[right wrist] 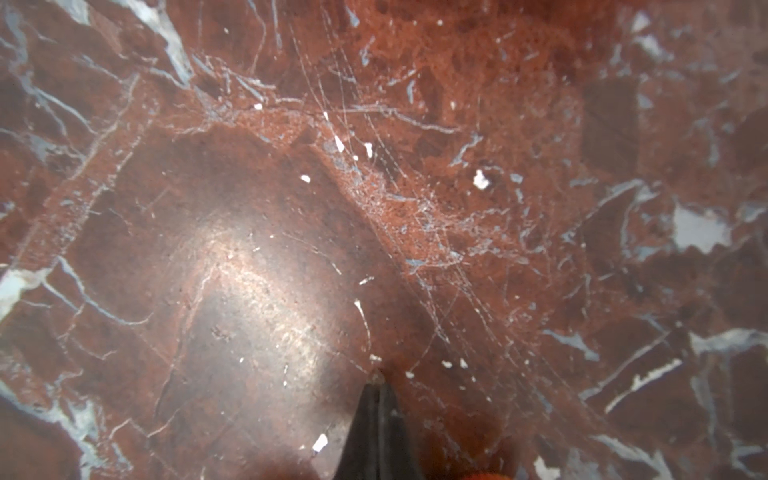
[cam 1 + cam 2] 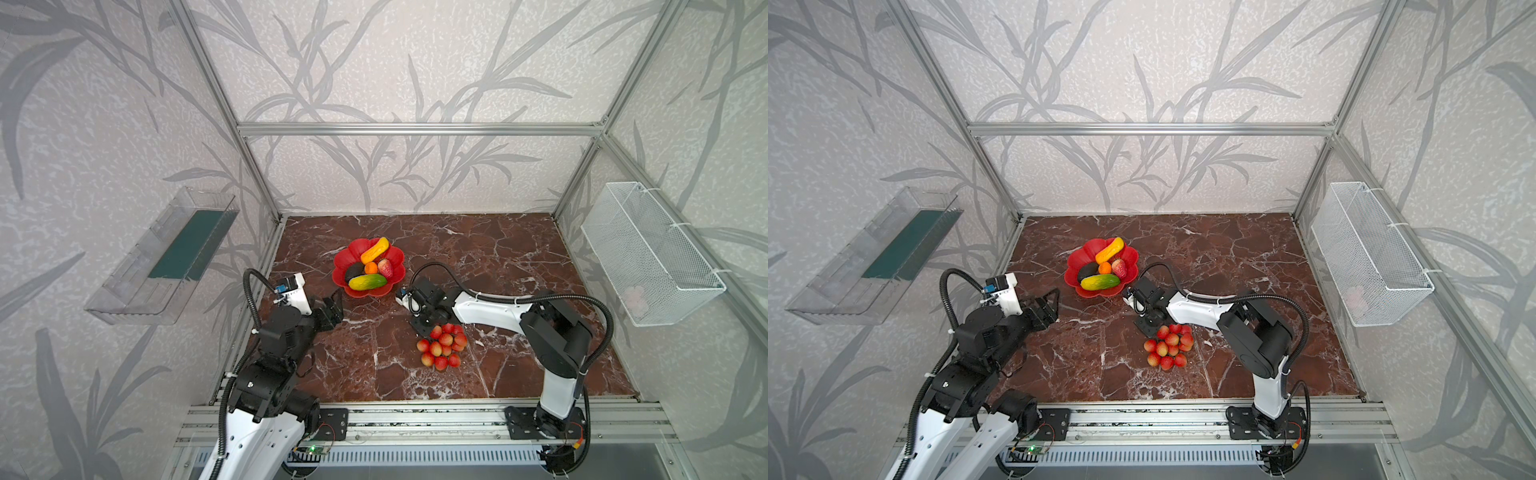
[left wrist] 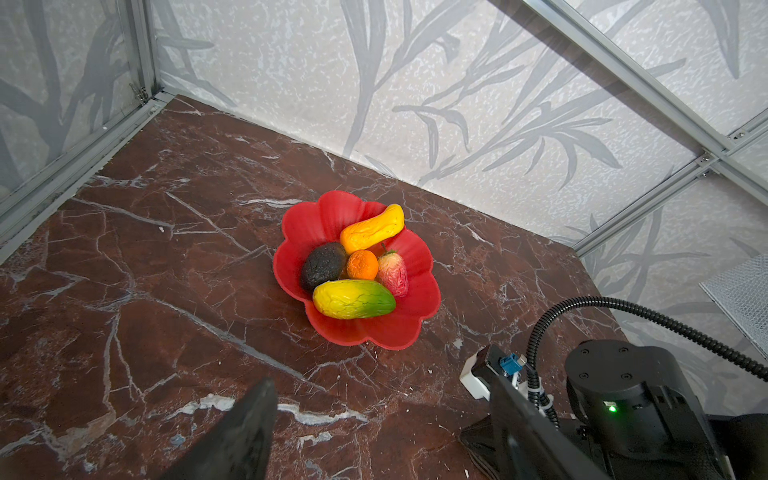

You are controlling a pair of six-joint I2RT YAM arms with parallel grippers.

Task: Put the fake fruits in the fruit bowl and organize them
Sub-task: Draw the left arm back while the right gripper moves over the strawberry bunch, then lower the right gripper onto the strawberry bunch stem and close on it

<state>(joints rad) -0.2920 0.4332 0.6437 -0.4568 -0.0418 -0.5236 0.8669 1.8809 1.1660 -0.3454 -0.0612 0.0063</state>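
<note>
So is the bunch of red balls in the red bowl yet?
No, the bunch of red balls lies on the tabletop, apart from the fruit bowl.

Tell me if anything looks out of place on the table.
Yes: the bunch of red balls lies loose on the table, outside the red bowl that holds the other five fruits.

— What are the arms looking like?
— The left arm (image 2: 266,432) and right arm (image 2: 486,311) are both showing glossy white shells between bulky black joint housings (image 2: 557,332).
— Cables?
— A black ribbed hose (image 2: 540,298) is looping over each, with white ties pinching it down. A blue plug (image 3: 510,362) is sitting at the wrist, a green light (image 3: 611,409) is glowing on a black casing, and a round cap (image 3: 602,361) is carrying four screws.
— And the right gripper (image 1: 376,378)?
— It is showing dark, tapering fingers (image 1: 392,428).
</note>
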